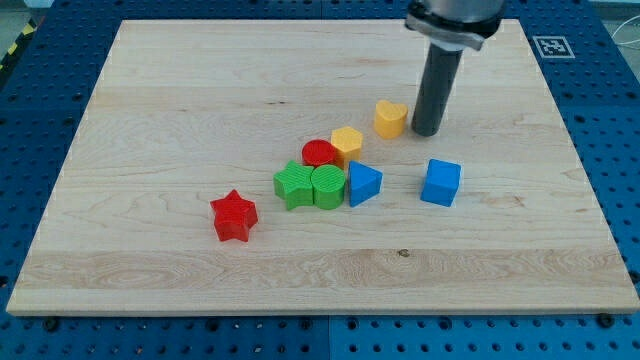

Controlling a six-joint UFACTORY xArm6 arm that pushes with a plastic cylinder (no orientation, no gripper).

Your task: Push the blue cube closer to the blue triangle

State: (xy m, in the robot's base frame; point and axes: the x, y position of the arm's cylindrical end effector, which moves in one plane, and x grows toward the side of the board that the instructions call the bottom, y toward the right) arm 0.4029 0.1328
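The blue cube [441,182] lies on the wooden board [180,100], right of centre. The blue triangle [363,184] lies a short gap to the cube's left, touching a green cylinder [327,186]. My tip [426,132] stands above the cube in the view, a little toward the view's top and slightly left of it, apart from it. The tip is right beside a yellow heart [390,118], just to its right.
A green star [292,185] sits left of the green cylinder. A red cylinder [319,153] and a yellow hexagon [347,142] lie just above them. A red star [234,216] lies alone at lower left. A marker tag [551,46] is at the board's top right corner.
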